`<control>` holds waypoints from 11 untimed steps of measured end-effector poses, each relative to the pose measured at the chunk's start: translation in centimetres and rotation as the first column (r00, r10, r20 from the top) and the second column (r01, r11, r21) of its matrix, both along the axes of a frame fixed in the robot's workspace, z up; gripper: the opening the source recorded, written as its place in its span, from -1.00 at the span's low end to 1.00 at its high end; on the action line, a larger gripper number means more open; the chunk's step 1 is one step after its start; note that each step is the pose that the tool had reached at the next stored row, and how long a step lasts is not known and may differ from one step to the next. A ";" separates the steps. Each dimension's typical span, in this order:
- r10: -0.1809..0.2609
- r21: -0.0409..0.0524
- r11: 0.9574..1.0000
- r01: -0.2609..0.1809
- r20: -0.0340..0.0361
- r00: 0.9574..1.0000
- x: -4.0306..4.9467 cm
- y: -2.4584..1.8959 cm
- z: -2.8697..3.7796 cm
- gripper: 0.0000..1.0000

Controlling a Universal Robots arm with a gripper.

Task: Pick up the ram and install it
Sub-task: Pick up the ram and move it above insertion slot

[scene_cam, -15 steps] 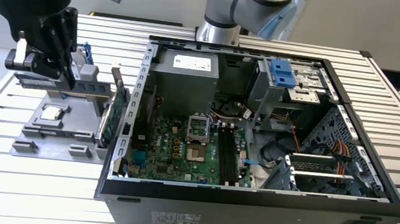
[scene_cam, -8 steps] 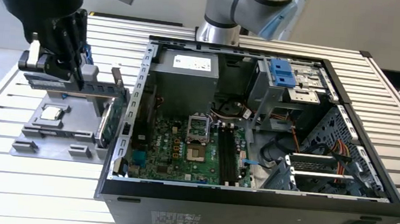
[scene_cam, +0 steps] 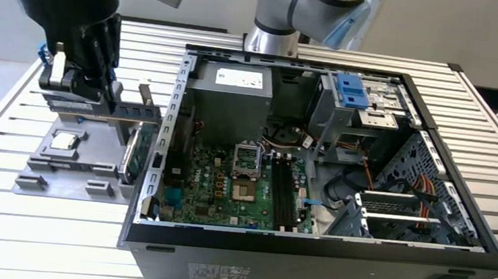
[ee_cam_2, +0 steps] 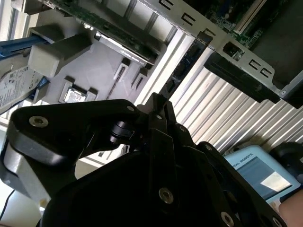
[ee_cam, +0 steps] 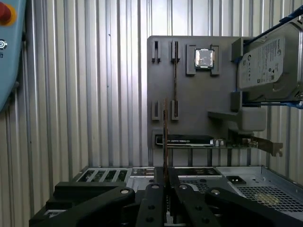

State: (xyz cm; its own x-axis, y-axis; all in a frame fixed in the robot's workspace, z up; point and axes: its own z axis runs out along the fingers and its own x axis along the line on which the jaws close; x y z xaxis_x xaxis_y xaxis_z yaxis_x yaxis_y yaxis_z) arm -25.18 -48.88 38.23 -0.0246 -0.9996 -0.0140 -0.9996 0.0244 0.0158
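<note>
The gripper [ee_cam: 166,185] is clamping the ram [ee_cam: 165,137] edge-on between its fingers, over a gray parts tray [ee_cam: 199,123] beside the open computer case [scene_cam: 312,250].

Bright, diffuse light washes the ribbed metal surface [scene_cam: 33,229] pale in the exterior view, while the open computer case [scene_cam: 312,246] holds deep shadow at the lower right of the frame. In the second wrist view the slats glare almost white and the black gripper [ee_cam_2: 158,100] is a dark mass with thin highlights. In the first wrist view the light is flat, with soft streaks of sheen, and the ram [ee_cam: 165,132] pinched between the fingers [ee_cam: 154,194] shows as a thin dim line.
</note>
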 end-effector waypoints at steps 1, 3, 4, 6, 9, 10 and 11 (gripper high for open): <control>-0.001 0.000 1.000 0.001 0.000 1.000 0.14 0.00 0.00 -1.00; -0.003 0.000 1.000 0.003 0.000 1.000 0.43 0.00 0.01 -1.00; -0.004 0.000 1.000 0.004 0.000 1.000 0.58 0.00 0.00 -1.00; -0.007 0.000 1.000 0.007 0.000 1.000 0.86 0.00 0.00 -1.00; -0.010 -0.001 1.000 0.010 0.000 1.000 1.28 0.00 0.00 -1.00; -0.012 -0.001 1.000 0.012 0.000 1.000 1.43 0.00 0.01 -1.00; -0.013 -0.001 1.000 0.013 0.000 1.000 1.59 0.00 0.00 -1.00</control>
